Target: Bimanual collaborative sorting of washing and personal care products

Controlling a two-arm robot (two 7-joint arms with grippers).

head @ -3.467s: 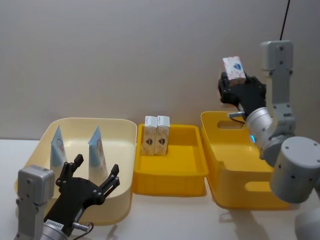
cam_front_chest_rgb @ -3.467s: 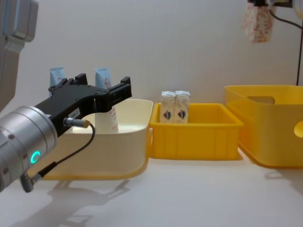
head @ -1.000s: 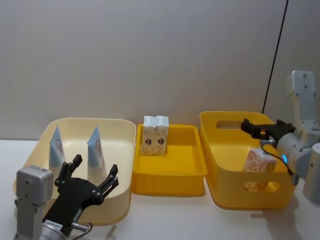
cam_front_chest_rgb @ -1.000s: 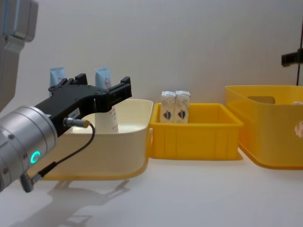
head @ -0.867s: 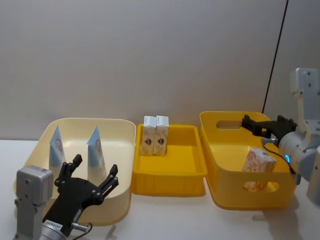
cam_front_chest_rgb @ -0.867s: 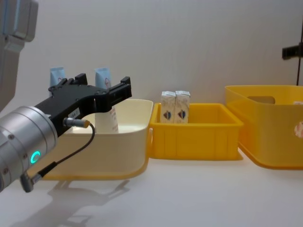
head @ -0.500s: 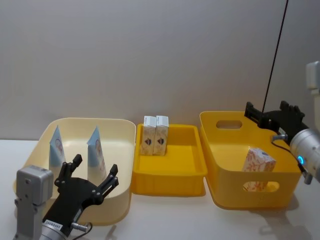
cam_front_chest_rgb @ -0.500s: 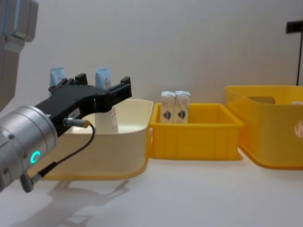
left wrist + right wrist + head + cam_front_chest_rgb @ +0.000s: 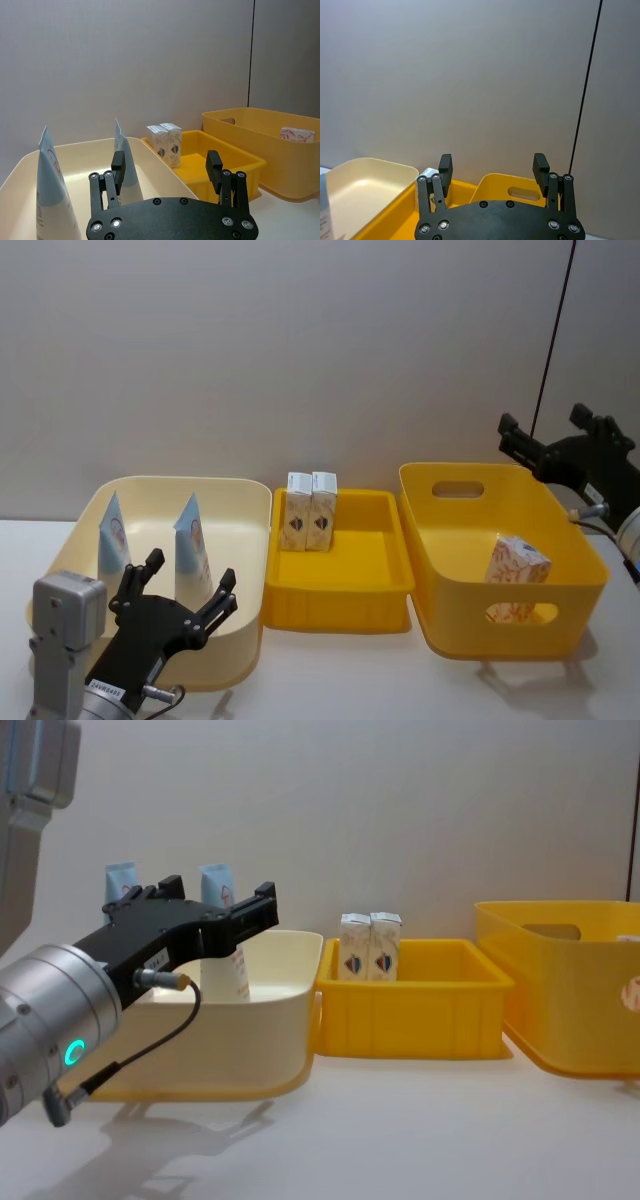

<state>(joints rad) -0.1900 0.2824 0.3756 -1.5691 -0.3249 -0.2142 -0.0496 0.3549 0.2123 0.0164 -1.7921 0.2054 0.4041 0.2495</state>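
Two pale-blue tubes point(image 9: 113, 537) point(image 9: 191, 538) stand upright in the cream bin point(image 9: 240, 495) on the left. My left gripper point(image 9: 190, 573) hovers open at that bin's near rim, with nothing between its fingers; the left wrist view shows the left gripper point(image 9: 166, 162) facing the tubes point(image 9: 122, 165). Two white cartons point(image 9: 311, 510) stand side by side at the back of the middle yellow tray point(image 9: 340, 605). A third carton point(image 9: 517, 566) lies in the right yellow bin point(image 9: 455, 625). High over that bin's far right corner, my right gripper point(image 9: 545, 427) is open and empty.
The three containers stand side by side across the white table point(image 9: 400, 680), against a plain grey wall. A thin black cable point(image 9: 550, 340) hangs down the wall behind the right bin. Bare tabletop lies in front of the containers.
My right gripper has risen and drawn back to the right, away from the carton that now rests in the right bin. The left gripper has stayed still.
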